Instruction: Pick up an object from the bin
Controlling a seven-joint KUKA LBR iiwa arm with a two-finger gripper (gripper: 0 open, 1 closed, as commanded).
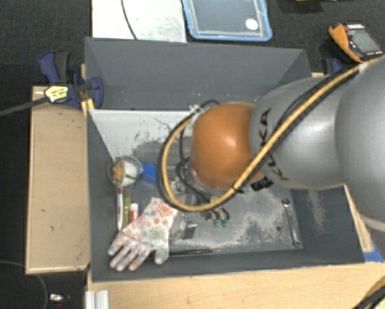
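Floral glove (144,235) lower left, end effector (191,226) (mostly hidden) beneath orange cover (221,147)

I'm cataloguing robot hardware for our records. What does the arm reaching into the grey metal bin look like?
The thick, rounded silver-grey metal arm carries dark KUKA lettering on its side. Its wrist is capped by a glossy orange dome cover. A yellow cable runs along the arm and loops beneath the cover, joined there by thinner black cables.
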